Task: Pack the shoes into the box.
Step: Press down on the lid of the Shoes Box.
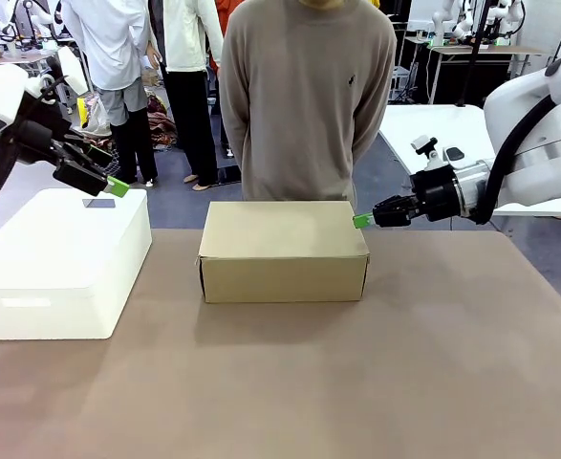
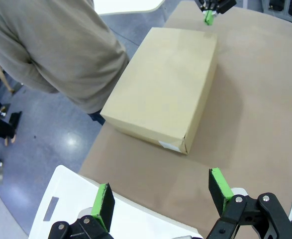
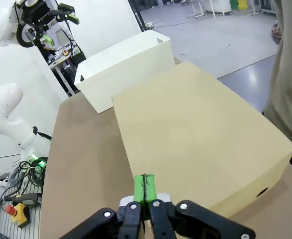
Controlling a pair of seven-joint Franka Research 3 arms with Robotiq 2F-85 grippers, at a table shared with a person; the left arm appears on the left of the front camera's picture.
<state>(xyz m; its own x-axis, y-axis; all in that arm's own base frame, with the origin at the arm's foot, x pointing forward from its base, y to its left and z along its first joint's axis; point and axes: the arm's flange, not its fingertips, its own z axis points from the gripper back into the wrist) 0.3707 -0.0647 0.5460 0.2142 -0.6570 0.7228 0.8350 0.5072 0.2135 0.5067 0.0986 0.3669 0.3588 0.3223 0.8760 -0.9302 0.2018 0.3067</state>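
Note:
The tan cardboard box (image 1: 285,249) stands in the middle of the table with its lid down, so the shoes are hidden. My right gripper (image 1: 361,221) is shut with nothing between its pads, its tip at the far right corner of the lid. In the right wrist view the right gripper (image 3: 145,186) points across the box top (image 3: 200,134); contact is unclear. My left gripper (image 1: 116,186) hangs open and empty above the far edge of the white plastic box (image 1: 60,258). In the left wrist view the left gripper (image 2: 162,193) looks down at the box (image 2: 165,94).
A person (image 1: 304,96) stands just behind the box at the far edge, arms behind the back. The brown table (image 1: 356,382) has free room at the front and right. Another white table (image 1: 433,134) stands at the back right.

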